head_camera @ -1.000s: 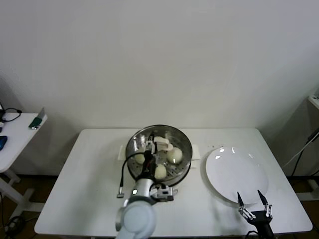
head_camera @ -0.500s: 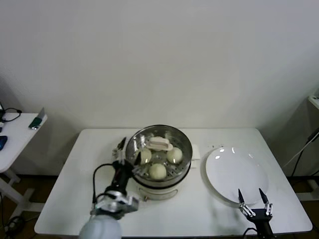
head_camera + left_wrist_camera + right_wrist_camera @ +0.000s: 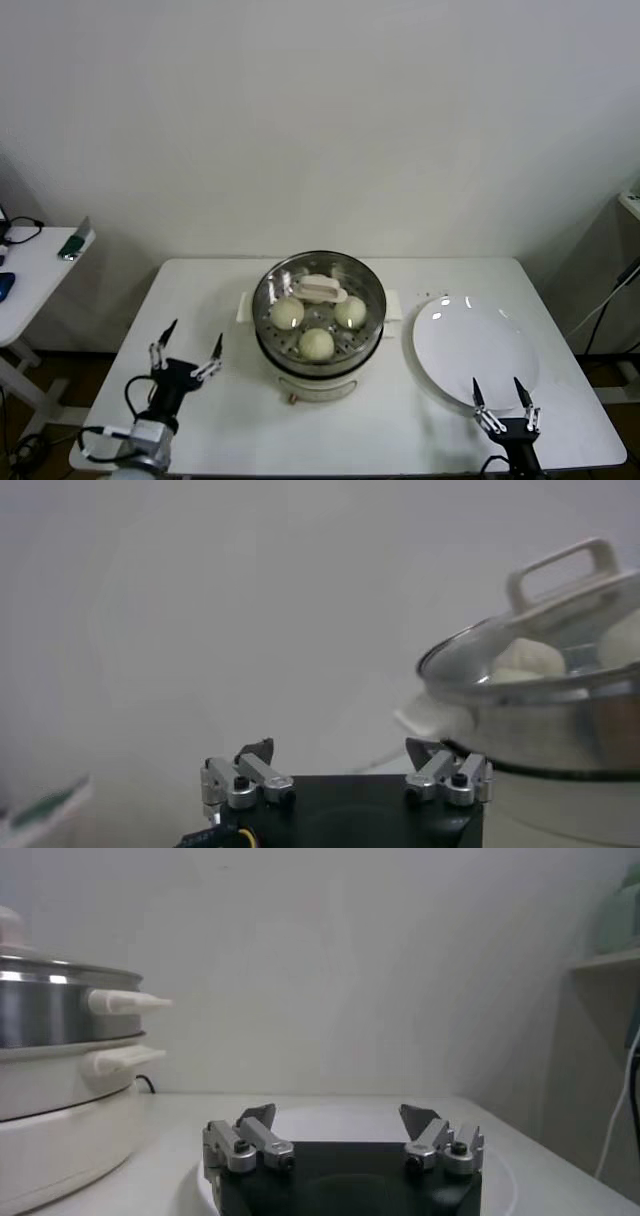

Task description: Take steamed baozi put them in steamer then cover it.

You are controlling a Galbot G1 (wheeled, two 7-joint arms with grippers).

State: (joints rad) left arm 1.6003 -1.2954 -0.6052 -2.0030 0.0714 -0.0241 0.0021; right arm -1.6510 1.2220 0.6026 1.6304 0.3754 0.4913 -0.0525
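The steel steamer (image 3: pixel 318 350) stands mid-table on its cream base, covered by a glass lid with a cream handle (image 3: pixel 319 290). Three baozi show through the lid: one on the left (image 3: pixel 288 313), one on the right (image 3: pixel 350 311), one in front (image 3: pixel 317 343); a fourth is hidden under the handle. My left gripper (image 3: pixel 186 345) is open and empty over the table's front left, apart from the steamer. The left wrist view shows the lidded steamer (image 3: pixel 560 705) beside it. My right gripper (image 3: pixel 500 397) is open and empty at the front edge of the plate.
An empty white plate (image 3: pixel 476 352) lies to the steamer's right, also in the right wrist view (image 3: pixel 330 1123). A side table (image 3: pixel 30 270) with small items stands off the table's left. The steamer's side handles (image 3: pixel 125 1003) show in the right wrist view.
My left gripper has pulled back from the steamer's lid, moving left and toward the table's front, open and empty. The lid stays on the steamer. The right gripper has hardly moved.
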